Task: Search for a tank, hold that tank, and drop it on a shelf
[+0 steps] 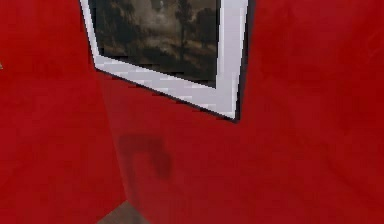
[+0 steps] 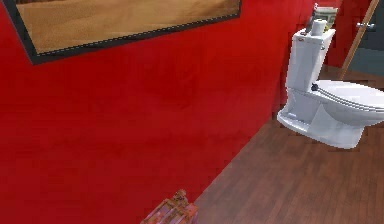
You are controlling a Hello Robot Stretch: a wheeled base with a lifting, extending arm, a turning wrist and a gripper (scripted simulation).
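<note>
Gripper state and arm pose cannot be told from these views. Ahead, the red wall (image 1: 60,150) stands very close with a framed picture (image 1: 165,45) hanging on it, so the search is likely still on and a turn away seems needed. To the side, a white toilet (image 2: 330,95) sits on the wooden floor (image 2: 290,180), backed against the wall as plumbing requires. Its cistern (image 2: 303,55) is one tank-like thing, hardly liftable; another, small, rusty and purplish, shows by the foot of the red wall. Whether that is the carryable tank, I cannot tell.

Forward view: framed picture (image 1: 165,40) on wall (image 1: 60,140), upper centre; arm side view: second frame (image 2: 120,20) on wall, upper left; toilet (image 2: 325,95) on floor (image 2: 290,180) at right (cistern end toward wall); door (image 2: 365,35) behind it.
</note>
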